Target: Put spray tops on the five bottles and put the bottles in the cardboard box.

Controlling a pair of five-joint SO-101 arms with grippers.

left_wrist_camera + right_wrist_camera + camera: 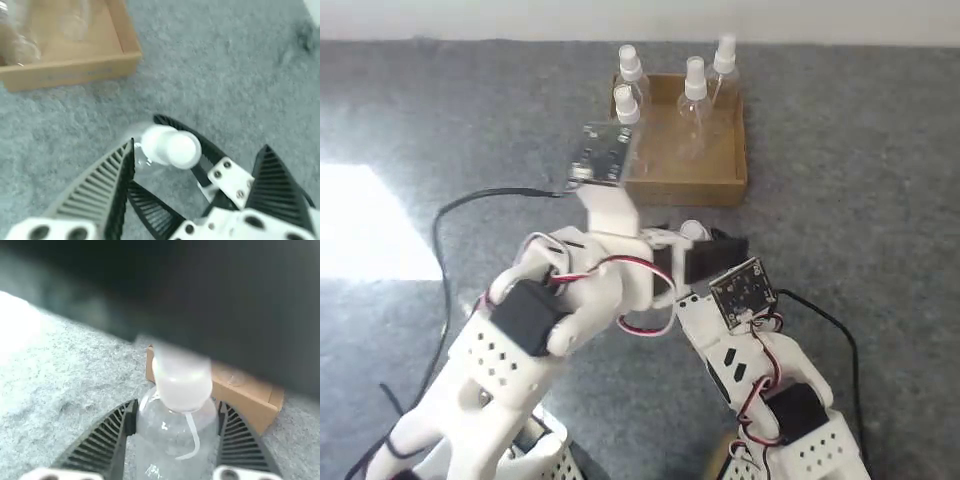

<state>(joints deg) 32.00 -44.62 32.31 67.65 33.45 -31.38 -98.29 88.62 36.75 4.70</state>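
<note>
The bottle [172,450] is pinched upright in the right tool [176,412], its spray top [169,146] is flanked by the spread left tool [198,148], and the cardboard box [685,187] lies just beyond.

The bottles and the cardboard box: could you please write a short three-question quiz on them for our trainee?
1. How many spray-topped bottles stand at the cardboard box?
2. True or false: the held bottle in the right pincer lacks a spray top.
3. The left pincer is: A shut on the box; B open around the held bottle's spray top; C gripping another bottle.
Key: 1 four; 2 false; 3 B.
</note>
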